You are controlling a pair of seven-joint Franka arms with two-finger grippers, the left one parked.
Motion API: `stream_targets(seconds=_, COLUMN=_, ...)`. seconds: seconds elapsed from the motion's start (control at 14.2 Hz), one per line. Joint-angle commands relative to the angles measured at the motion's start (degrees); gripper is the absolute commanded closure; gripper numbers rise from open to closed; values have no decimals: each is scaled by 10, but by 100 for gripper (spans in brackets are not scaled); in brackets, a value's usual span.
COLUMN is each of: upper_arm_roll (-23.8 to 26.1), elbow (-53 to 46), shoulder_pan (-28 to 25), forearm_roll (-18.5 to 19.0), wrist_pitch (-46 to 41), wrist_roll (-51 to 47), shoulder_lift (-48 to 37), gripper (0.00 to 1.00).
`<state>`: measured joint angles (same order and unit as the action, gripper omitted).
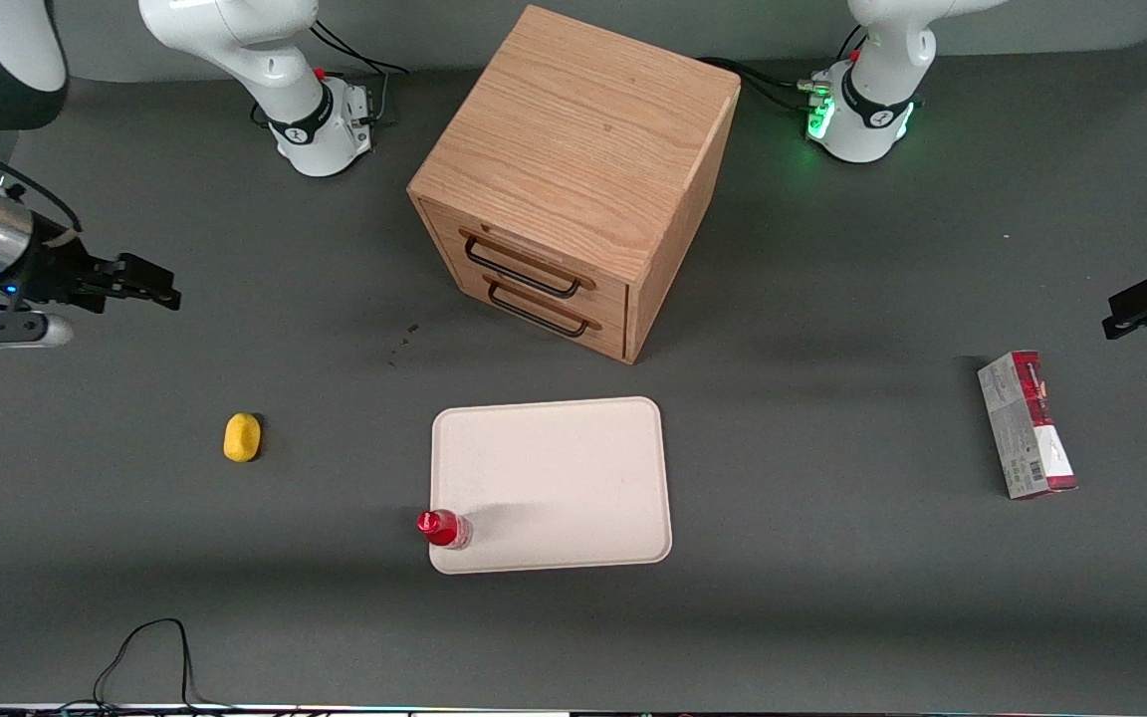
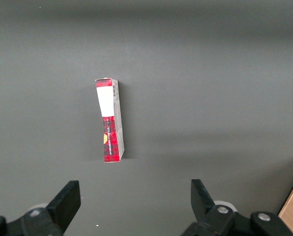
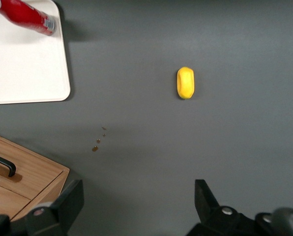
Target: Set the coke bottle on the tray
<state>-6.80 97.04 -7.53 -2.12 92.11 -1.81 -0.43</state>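
The coke bottle (image 1: pixel 444 528), small and red with a red cap, stands upright on the cream-white tray (image 1: pixel 573 468), at the tray's corner nearest the front camera on the working arm's side. In the right wrist view the coke bottle (image 3: pixel 23 14) rests just inside the rim of the tray (image 3: pixel 18 69). My gripper (image 1: pixel 157 284) hangs open and empty over the bare table toward the working arm's end, well away from the bottle. In its own wrist view the gripper (image 3: pixel 136 206) holds nothing between its two dark fingers (image 3: pixel 70 201).
A yellow oval lump (image 1: pixel 242 437) lies on the table between gripper and tray. A wooden drawer box (image 1: pixel 573 179) with two black handles stands farther from the front camera than the tray. A red-and-white carton (image 1: pixel 1027 425) lies toward the parked arm's end.
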Motion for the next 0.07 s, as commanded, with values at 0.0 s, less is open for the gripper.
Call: stream_targets(seconds=0.0, upper_arm_roll=21, elbow=-26, shoulder_pan=21, forearm_roll=-8, wrist_pitch=-11, wrist_roll=11, shoulder_lift=7, gripper=0)
